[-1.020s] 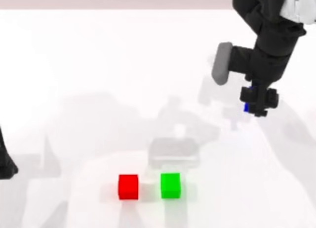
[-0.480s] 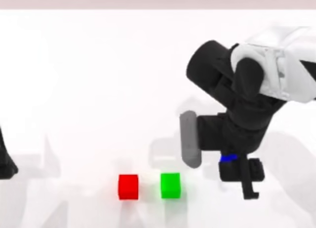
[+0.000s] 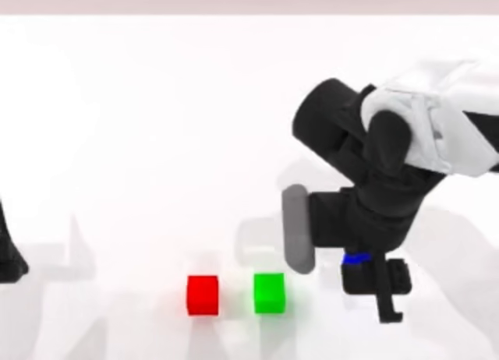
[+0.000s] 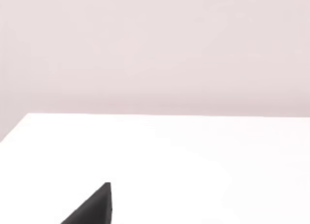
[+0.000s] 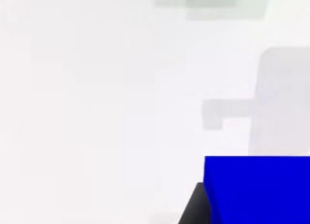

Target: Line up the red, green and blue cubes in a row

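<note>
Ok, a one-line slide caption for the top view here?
Right gripper carries the blue cube just right of the green cube and red cube; left arm parked.

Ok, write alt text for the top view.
The right gripper holds the blue cube near the table's front edge, right of the green cube and the red cube, which sit side by side, apart. The left arm is parked at the left edge.

White table (image 3: pixel 156 142): red cube (image 3: pixel 203 294), green cube (image 3: pixel 269 292) resting.
</note>
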You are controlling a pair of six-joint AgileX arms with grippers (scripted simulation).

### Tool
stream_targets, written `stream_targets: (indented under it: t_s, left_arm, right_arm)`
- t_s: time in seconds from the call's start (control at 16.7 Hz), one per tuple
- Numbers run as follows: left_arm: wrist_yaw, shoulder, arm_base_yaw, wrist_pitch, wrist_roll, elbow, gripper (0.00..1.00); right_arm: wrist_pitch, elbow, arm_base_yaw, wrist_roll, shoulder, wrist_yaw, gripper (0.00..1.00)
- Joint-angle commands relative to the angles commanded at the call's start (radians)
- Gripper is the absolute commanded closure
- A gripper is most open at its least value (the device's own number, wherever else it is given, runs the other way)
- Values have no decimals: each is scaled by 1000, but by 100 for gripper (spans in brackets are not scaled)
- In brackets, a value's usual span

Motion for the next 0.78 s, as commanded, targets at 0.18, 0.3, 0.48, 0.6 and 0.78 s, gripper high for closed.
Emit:
stream_targets:
  t_s: [0.18, 0.3, 0.48, 0.6, 0.78]
  left_arm:
    - [0, 0, 0, 0, 0, 0, 0]
    - [0, 0, 0, 0, 0, 0, 0]
    - [0, 0, 0, 0, 0, 0, 0]
    - [0, 0, 0, 0, 0, 0, 0]
    - [0, 0, 0, 0, 0, 0, 0]
  right_arm:
    - [120, -77, 3, 0, 37, -1, 100]
    - [182, -119, 5, -1, 58, 0, 100]
    - [202, -135, 6, -2, 66, 0, 100]
    - [202, -135, 6, -2, 66, 0, 100]
    - [202, -135, 6, -2, 66, 0, 77]
